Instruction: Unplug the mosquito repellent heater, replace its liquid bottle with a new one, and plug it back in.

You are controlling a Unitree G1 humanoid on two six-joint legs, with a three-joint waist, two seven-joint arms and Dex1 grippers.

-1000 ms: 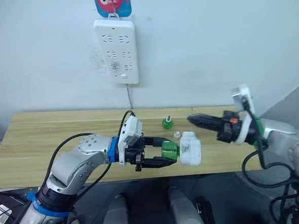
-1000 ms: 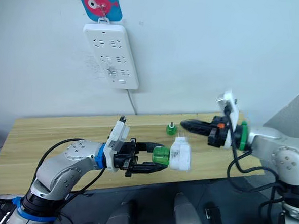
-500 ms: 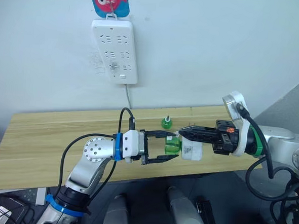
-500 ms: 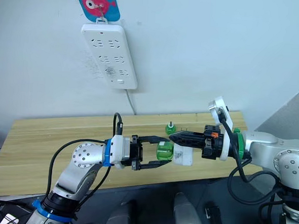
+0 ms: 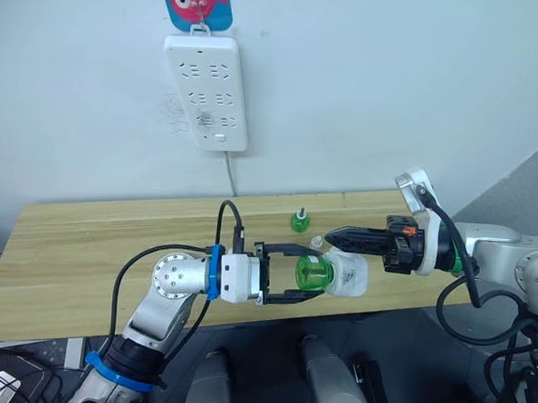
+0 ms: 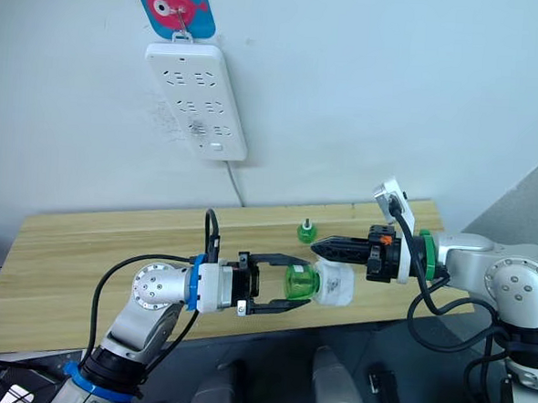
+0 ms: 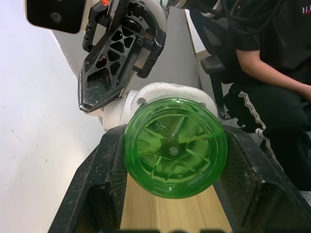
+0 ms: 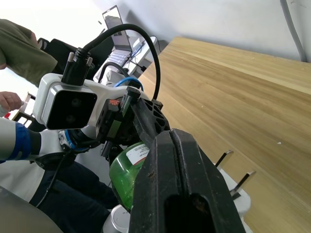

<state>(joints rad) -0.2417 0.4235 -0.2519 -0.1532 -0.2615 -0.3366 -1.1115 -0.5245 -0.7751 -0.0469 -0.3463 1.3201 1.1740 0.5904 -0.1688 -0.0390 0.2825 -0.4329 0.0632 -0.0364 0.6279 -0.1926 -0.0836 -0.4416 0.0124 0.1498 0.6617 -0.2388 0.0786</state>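
Right claw (image 5: 333, 234), pressed closed, now nearer the heater (image 5: 347, 272); left claw (image 5: 312, 274) clamping its liquid bottle (image 5: 312, 274).

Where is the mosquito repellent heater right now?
The mosquito repellent heater is held up at the table's front edge, between the two end effectors: the left end effector grips the green bottle in it, and the right end effector touches its top.

The left arm reaches forward with its elbow bent over the desk's front edge, and the left gripper (image 5: 312, 274) has its two black fingers clamped on either side of something green. The right arm stretches inward from the desk's right end, the right gripper (image 5: 333, 235) pointing at the left one with its fingers pressed together.
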